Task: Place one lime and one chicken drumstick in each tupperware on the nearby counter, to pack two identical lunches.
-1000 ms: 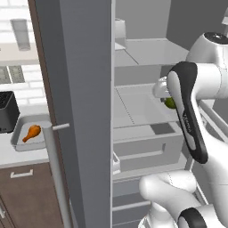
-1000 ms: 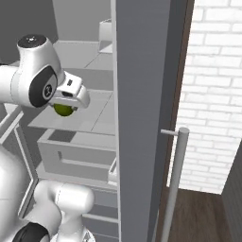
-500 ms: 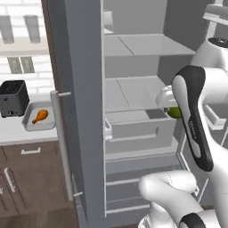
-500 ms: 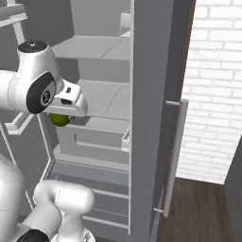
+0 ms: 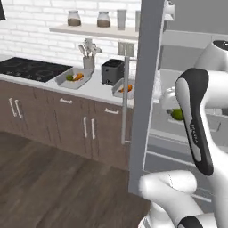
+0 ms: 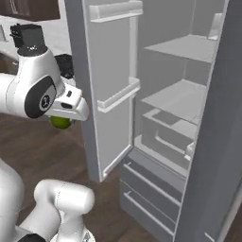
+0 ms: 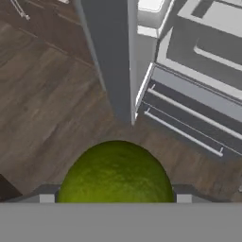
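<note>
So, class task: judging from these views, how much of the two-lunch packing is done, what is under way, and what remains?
Done: the far tupperware on the counter already holds something green and something orange, seemingly a lime and a drumstick. The near tupperware shows only an orange drumstick.
In hand: the gripper is shut on a lime, beside the open fridge door.
Left: carry this lime to the near tupperware.

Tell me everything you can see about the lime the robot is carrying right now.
The lime is a small round fruit with a yellow-green, slightly dimpled skin, whole and unmarked. It sits in the claw, held up in the air over the dark wood floor, just outside the open fridge door. From the left base view it peeks out behind the arm as a small green patch; from the right it hangs just under the hand. Nothing else touches it.
</note>
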Robot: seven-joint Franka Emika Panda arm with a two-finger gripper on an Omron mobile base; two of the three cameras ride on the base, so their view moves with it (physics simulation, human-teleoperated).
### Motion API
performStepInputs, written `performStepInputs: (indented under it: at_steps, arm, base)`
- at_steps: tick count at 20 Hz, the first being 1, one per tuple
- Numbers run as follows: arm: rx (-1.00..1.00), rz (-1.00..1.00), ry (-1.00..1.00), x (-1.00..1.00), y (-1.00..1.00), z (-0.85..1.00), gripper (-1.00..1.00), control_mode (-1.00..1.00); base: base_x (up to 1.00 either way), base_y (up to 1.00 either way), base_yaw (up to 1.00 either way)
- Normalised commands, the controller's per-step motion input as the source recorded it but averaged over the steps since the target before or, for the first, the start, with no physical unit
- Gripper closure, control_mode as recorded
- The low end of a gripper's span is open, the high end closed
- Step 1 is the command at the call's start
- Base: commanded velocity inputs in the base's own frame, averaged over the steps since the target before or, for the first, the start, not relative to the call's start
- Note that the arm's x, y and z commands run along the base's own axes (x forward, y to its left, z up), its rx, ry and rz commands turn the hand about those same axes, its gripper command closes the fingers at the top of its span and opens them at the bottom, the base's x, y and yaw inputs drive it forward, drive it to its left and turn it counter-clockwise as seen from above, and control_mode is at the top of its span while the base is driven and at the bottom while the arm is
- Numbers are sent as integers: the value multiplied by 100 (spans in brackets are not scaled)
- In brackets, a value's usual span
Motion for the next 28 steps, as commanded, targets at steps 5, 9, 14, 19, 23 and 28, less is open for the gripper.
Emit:
performStepInputs:
  at_steps: [5,9,14,19,23,28]
  arm:
    - [0,0,0,0,0,0,100,100]
    - [0,0,0,0,0,0,100,100]
    - [0,0,0,0,0,0,100,100]
    - [0,0,0,0,0,0,100,100]
    - [0,0,0,0,0,0,100,100]
    - [0,0,0,0,0,0,100,100]
  base:
    - [-67,1,90]
    - [28,26,68]
    - [100,16,29]
    - [100,0,12]
    - [100,0,-3]
    - [100,1,-35]
